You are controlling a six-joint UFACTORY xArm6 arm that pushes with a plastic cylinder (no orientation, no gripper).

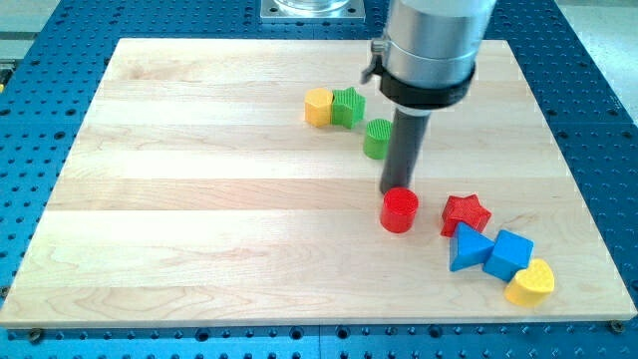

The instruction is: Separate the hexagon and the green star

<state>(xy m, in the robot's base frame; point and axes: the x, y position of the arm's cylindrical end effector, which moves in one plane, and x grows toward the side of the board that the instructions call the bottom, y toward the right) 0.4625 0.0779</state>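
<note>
On the pale wooden board [199, 199], the yellow hexagon block [318, 107] sits touching the green star block [348, 106] near the view's top centre. My tip [396, 189], a bare dark rod holding nothing, stands just behind the red cylinder block [400, 210], well below that pair, with a green cylinder block [377, 139] just beside the rod.

- No text, label, brand, number or sign can be read anywhere in the view.
- The desk [199, 199] shows only bare wood grain.
- The coloured blocks carry ribbed surfaces, no markings.
</note>
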